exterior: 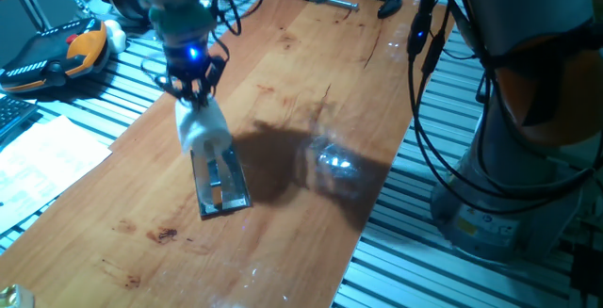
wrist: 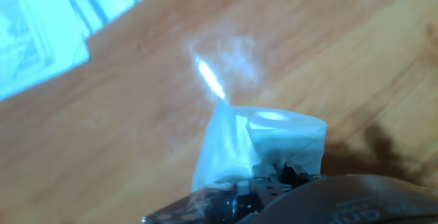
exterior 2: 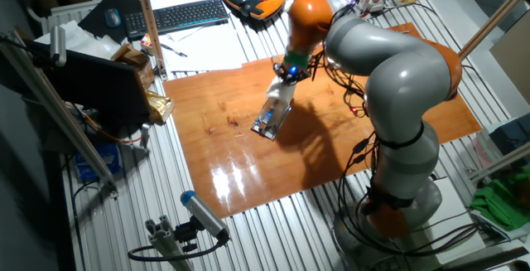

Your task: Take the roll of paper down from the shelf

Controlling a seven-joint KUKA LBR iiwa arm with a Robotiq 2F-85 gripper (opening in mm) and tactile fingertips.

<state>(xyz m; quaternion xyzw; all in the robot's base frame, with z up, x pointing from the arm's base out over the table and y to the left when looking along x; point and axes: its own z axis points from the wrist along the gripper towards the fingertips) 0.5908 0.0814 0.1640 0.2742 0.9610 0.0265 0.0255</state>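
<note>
Hand view: small white cylinder of toilet tissue [wrist: 274,138] sits right at the fingertips, loose ply trailing off one side. Gripper [exterior: 196,93] looks clamped on the roll's upper end, though the fingers are hard to make out. Roll hangs just above the flat grey slotted metal bracket plate [exterior: 221,184], which lies on the long wooden board [exterior: 283,72]; can't tell if it's clear of the plate.

Risks: soft tissue crushing or slipping out under a thin pinch; loose ply snagging on the plate and dragging it along.
</note>
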